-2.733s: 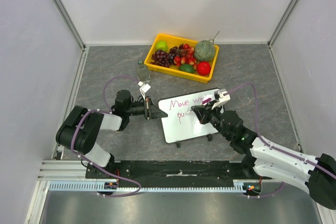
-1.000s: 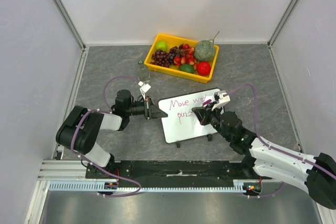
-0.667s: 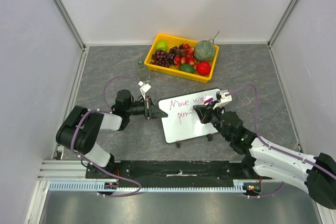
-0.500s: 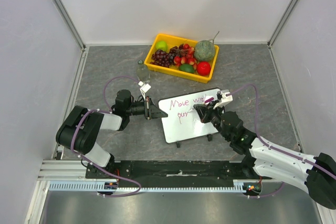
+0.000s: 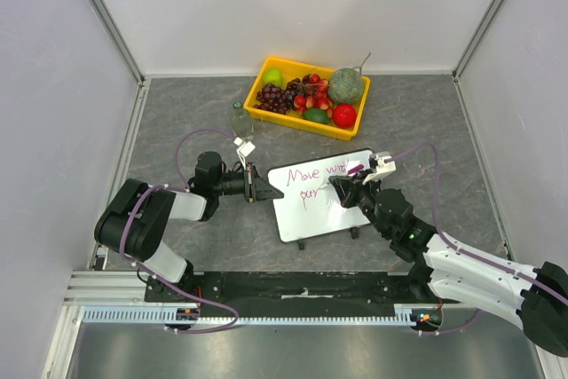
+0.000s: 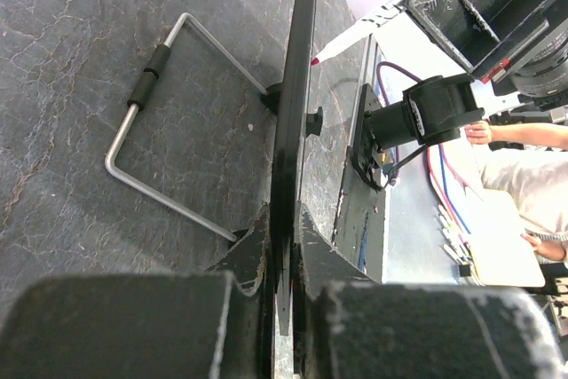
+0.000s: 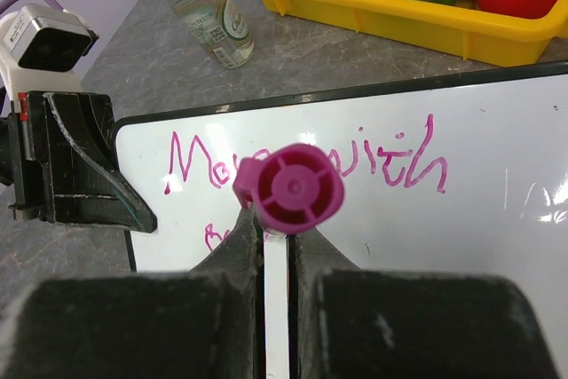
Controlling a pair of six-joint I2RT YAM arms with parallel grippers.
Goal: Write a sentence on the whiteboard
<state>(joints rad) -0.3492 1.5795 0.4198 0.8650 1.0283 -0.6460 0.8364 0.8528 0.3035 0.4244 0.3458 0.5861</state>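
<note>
Left gripper (image 5: 256, 185): clamped shut on the left rim of the whiteboard (image 5: 311, 217).
Right gripper (image 5: 348, 187): closed on a magenta marker (image 7: 288, 188), which points down at the board.
Board position: on the grey table (image 5: 186, 113), just in front of the yellow tray (image 5: 293, 118), between both grippers.
Sentence (image 7: 390, 164): "Move with" on the upper line. The lower line is partly hidden.

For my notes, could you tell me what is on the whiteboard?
The sentence reads "Move with", then a second line begun; the right tool and its marker cover the rest.
</note>
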